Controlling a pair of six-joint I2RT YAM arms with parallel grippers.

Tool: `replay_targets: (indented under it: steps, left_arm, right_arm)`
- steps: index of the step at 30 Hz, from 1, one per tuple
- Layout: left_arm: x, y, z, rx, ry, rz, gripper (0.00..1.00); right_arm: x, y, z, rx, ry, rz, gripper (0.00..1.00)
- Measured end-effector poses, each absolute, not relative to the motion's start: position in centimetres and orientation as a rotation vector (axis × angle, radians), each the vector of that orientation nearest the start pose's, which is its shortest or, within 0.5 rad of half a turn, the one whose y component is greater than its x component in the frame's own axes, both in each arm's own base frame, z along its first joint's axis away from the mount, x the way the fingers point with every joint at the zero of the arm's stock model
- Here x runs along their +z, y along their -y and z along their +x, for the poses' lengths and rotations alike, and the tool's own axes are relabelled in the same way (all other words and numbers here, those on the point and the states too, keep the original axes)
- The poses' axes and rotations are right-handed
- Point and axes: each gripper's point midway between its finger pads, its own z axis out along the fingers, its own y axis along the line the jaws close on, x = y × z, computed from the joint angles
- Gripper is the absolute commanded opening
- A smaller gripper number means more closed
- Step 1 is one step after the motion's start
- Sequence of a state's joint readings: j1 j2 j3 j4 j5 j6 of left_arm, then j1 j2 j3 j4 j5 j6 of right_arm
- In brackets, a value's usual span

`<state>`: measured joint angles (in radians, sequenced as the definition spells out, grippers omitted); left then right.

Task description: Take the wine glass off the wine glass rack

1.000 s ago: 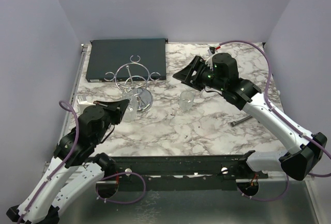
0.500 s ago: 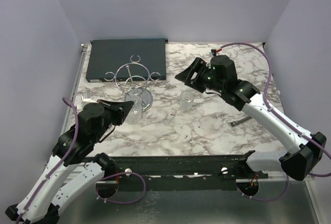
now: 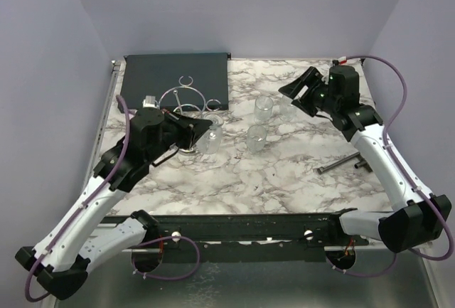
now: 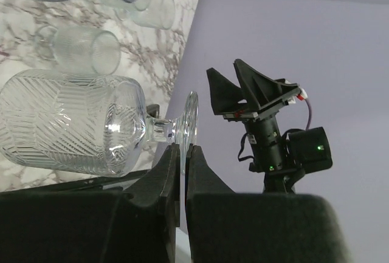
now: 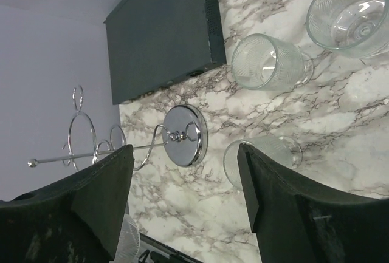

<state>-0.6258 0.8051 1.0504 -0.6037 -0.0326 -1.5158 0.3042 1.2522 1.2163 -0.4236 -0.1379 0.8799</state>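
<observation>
My left gripper [image 3: 201, 126] is shut on the foot of a ribbed clear wine glass [image 3: 212, 137], held off the table just right of the chrome wine glass rack [image 3: 186, 96]. In the left wrist view the glass [image 4: 67, 123] lies sideways, its thin foot disc pinched between my closed fingers [image 4: 183, 152]. The left arm hides most of the rack's base from above. The right wrist view shows the rack's disc base [image 5: 182, 130] and wire loops, empty. My right gripper [image 3: 299, 91] is open and empty at the far right, above the table [image 5: 185, 166].
Three short glasses stand mid-table [image 3: 263, 109] [image 3: 256, 137], and the right wrist view shows all three. A dark flat box [image 3: 174, 80] lies at the back left behind the rack. A dark T-shaped metal bar [image 3: 341, 164] lies on the right.
My left gripper rose and swung right and farther back, carrying the wine glass past the rack. My right gripper pulled back to the far right, uncovering a second standing glass.
</observation>
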Motion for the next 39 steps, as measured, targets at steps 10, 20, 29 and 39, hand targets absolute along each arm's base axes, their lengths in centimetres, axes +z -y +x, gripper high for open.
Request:
replay_targets:
  steps: [10, 20, 29, 39]
  left_arm:
    - [39.7, 26.8, 27.9, -1.531, -1.890, -0.831, 0.00]
    - [45.2, 31.8, 33.5, -1.811, -1.722, -0.796, 0.00]
    - [47.2, 32.7, 35.0, -1.945, -1.641, -0.819, 0.00]
    - [49.3, 32.4, 35.0, -2.067, -1.563, -0.840, 0.00]
  right_arm:
    - [32.4, -16.1, 34.6, 1.018, -1.922, 0.414, 0.88]
    - [35.2, -17.5, 32.5, 1.275, -1.643, 0.328, 0.97]
    - [38.4, -18.5, 32.7, 1.444, -1.445, 0.259, 1.00]
    - [39.1, -19.5, 34.1, 1.535, -1.367, 0.237, 0.99]
